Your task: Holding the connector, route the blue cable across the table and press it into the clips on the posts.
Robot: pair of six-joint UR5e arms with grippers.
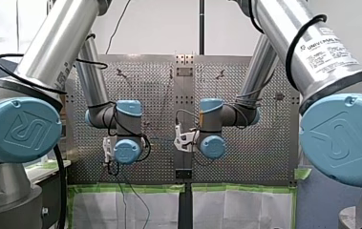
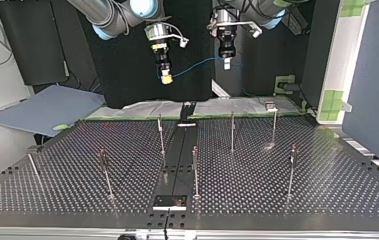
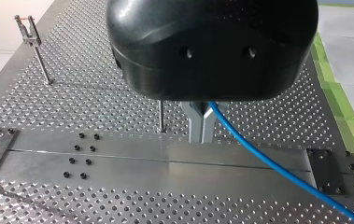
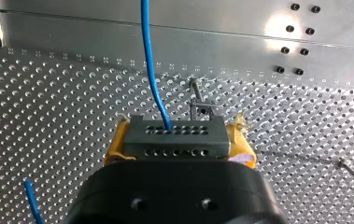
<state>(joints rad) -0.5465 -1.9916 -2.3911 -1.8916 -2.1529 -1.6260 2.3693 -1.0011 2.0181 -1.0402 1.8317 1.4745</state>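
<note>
My right gripper (image 4: 178, 140) is clenched on the dark grey block-shaped connector (image 4: 165, 150); its yellow pads (image 4: 114, 151) press on the two short ends of this connector, which has two rows of small holes on its face. The thin blue cable (image 4: 151, 70) leaves the connector from one of these holes and goes away over the perforated metal table (image 2: 302, 200). In the left wrist view my left gripper (image 3: 201, 139) has its two metal fingers (image 3: 196, 126) closed together on the blue cable, which then runs off to one side, high over the plate. In the top view both grippers hang in the air above the far edge of the table (my right at the view's left, my left at the view's right), and the cable sags a little between them. The thin upright metal posts (image 2: 232, 131) stand on the table nearer the camera, well apart from the cable, and they carry small clips (image 3: 27, 29) at their tops.
</note>
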